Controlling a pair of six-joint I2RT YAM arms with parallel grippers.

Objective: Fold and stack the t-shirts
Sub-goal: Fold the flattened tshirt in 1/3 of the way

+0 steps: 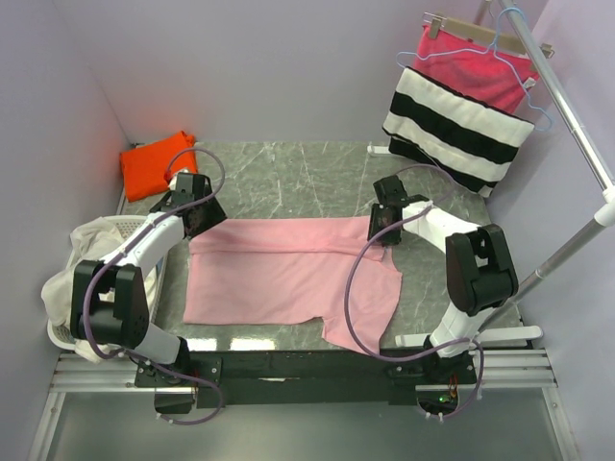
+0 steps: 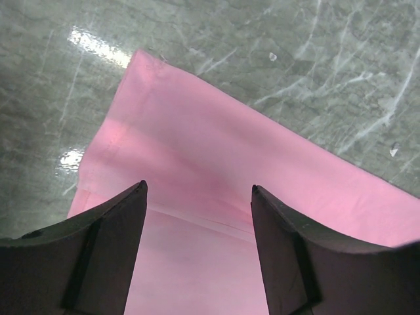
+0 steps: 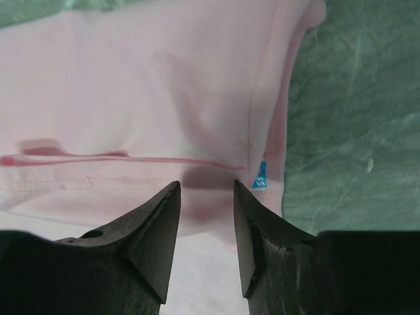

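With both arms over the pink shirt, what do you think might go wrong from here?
The right arm's cable loops over the pink t-shirt and may drag it. The open left end effector sits over layered fabric and might pinch only one layer. Its loose flap near the table edge could slip off.

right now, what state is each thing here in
pink t-shirt, spread on the table, only partly folded
orange t-shirt, folded, at the far left corner
left pincer, open, over the pink t-shirt's left corner
right pincer, open, beside the neck label
striped cloth, hanging at the far right
magenta cloth, hanging above the striped cloth
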